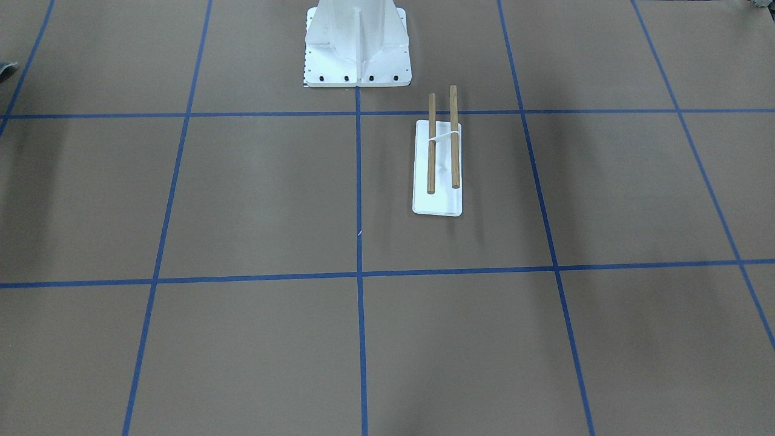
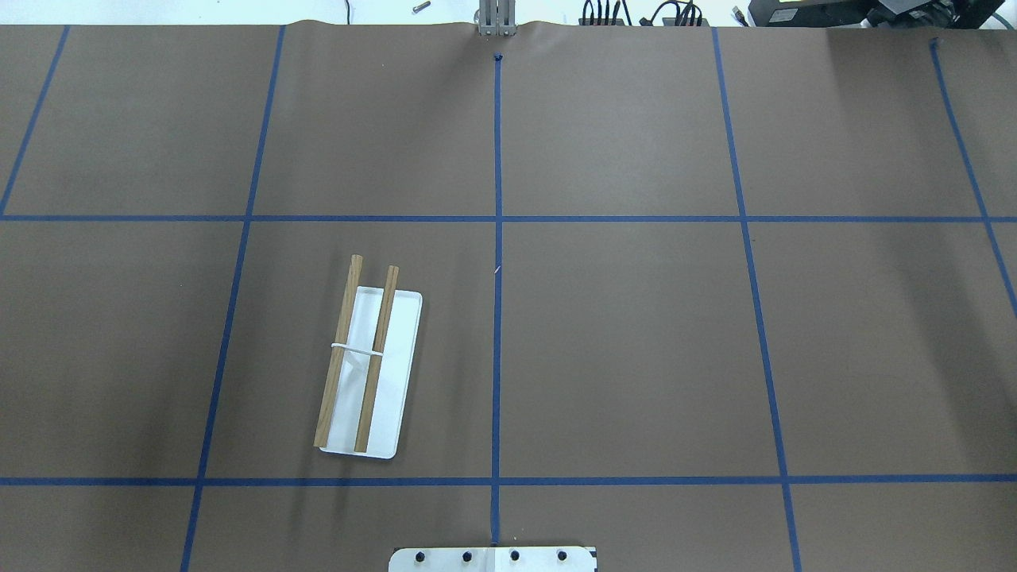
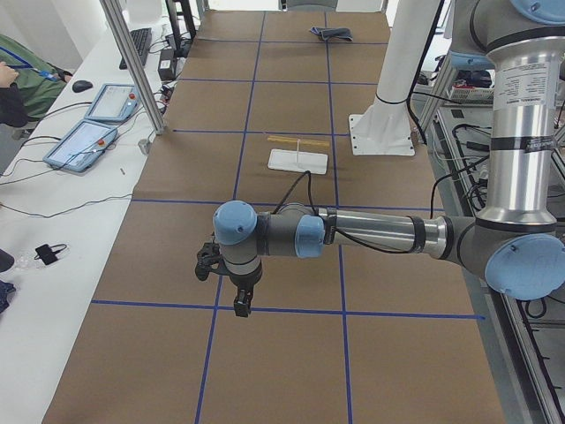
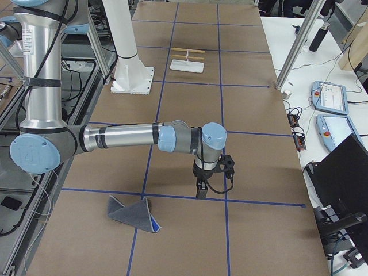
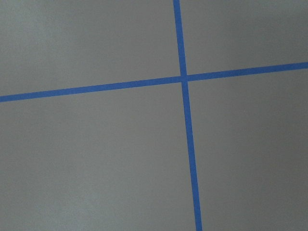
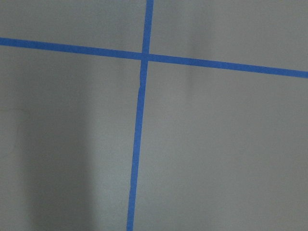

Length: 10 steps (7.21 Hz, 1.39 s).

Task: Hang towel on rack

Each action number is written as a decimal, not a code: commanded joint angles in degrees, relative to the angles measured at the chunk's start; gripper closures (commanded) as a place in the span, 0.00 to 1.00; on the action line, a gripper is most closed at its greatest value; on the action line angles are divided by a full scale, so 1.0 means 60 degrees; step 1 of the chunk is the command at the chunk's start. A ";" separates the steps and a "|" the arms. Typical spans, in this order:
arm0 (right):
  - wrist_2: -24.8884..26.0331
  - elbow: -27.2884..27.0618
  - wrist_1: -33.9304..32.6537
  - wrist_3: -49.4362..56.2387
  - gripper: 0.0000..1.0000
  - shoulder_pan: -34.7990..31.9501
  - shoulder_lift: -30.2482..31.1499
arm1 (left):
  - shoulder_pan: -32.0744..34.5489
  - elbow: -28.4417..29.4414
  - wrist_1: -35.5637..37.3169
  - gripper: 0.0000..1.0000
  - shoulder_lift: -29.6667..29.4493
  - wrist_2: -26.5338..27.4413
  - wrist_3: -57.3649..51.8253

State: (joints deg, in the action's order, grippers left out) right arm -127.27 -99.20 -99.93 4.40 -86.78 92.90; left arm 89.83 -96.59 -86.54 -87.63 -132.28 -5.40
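Note:
The rack (image 2: pixel 401 373) stands on the table's left half: a flat white base with two brown dowel rails, both bare. It also shows in the front view (image 1: pixel 437 203) and small in both side views (image 3: pixel 298 160) (image 4: pixel 187 65). The towel (image 4: pixel 133 214) lies crumpled on the table at the far right end, dark grey with a blue corner, and far off in the left side view (image 3: pixel 331 34). My right gripper (image 4: pixel 200 192) hangs well above the table to the towel's right, apart from it. My left gripper (image 3: pixel 241 306) hangs over the table's left end. I cannot tell whether either is open or shut.
The white bolted pedestal (image 1: pixel 357 54) stands at the robot's edge of the table, close to the rack. Blue tape lines grid the brown table (image 2: pixel 620 334). Both wrist views show only table and tape. Side benches hold tablets (image 3: pixel 84 141) and cables.

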 commanded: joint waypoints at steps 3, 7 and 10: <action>0.0029 -0.0180 0.0029 0.0058 0.00 0.0034 -0.0029 | 0.0000 -0.0290 -0.0342 0.01 0.0030 0.0015 -0.0007; 0.0189 -0.0287 0.3077 0.0000 0.00 0.0371 -0.0277 | 0.0014 -0.0586 -0.0429 0.01 -0.0160 0.0015 0.0022; -0.0116 0.0154 0.5364 0.0058 0.00 0.0386 0.1105 | 0.0014 -0.0279 -0.2414 0.01 -0.0074 0.0088 0.0095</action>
State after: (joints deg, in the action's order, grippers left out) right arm -127.25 -99.23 -74.92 4.59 -84.57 94.66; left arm 89.89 -98.99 -95.79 -88.68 -131.91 -4.97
